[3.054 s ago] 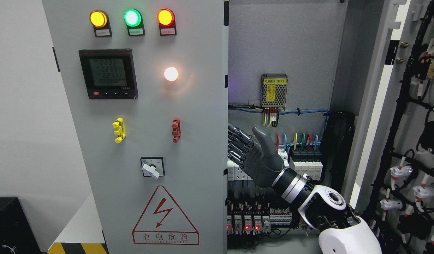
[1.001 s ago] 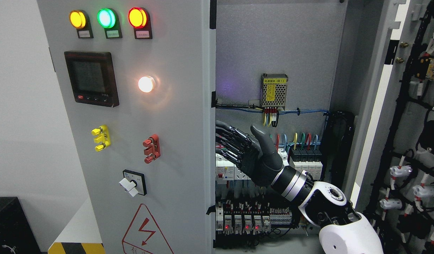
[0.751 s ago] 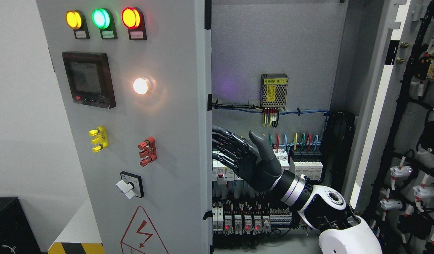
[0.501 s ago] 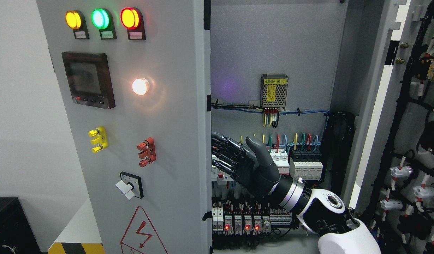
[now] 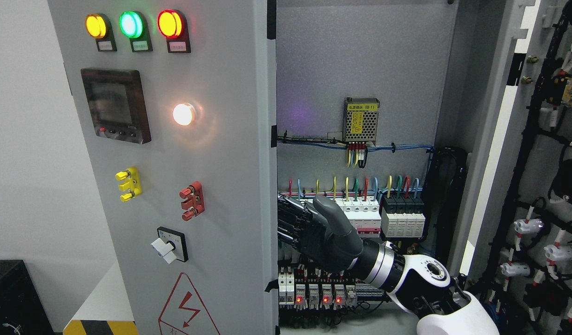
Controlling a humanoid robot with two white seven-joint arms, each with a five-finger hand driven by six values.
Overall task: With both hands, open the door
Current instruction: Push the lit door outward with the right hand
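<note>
**Left door swung wide, right hand moving behind its edge**

Swung further out than three seconds ago, the left door point(image 5: 174, 186) now shows its free edge point(image 5: 271, 186) nearly end-on, and the right hand point(image 5: 313, 232) has shifted at the same height, at about 5 o'clock from the power supply point(image 5: 361, 120). Its fingers point(image 5: 288, 223) are loosely spread and hold nothing, their tips at the door's inner edge; actual contact cannot be told. The right door point(image 5: 541, 163) stands open at 3 o'clock. Both leaves look open, so I judge the push nearly done. Next move probably calls for drawing the hand back clear of the breakers point(image 5: 360, 216) and wiring close behind it; free room lies toward 5 o'clock. No left hand shows.
</note>
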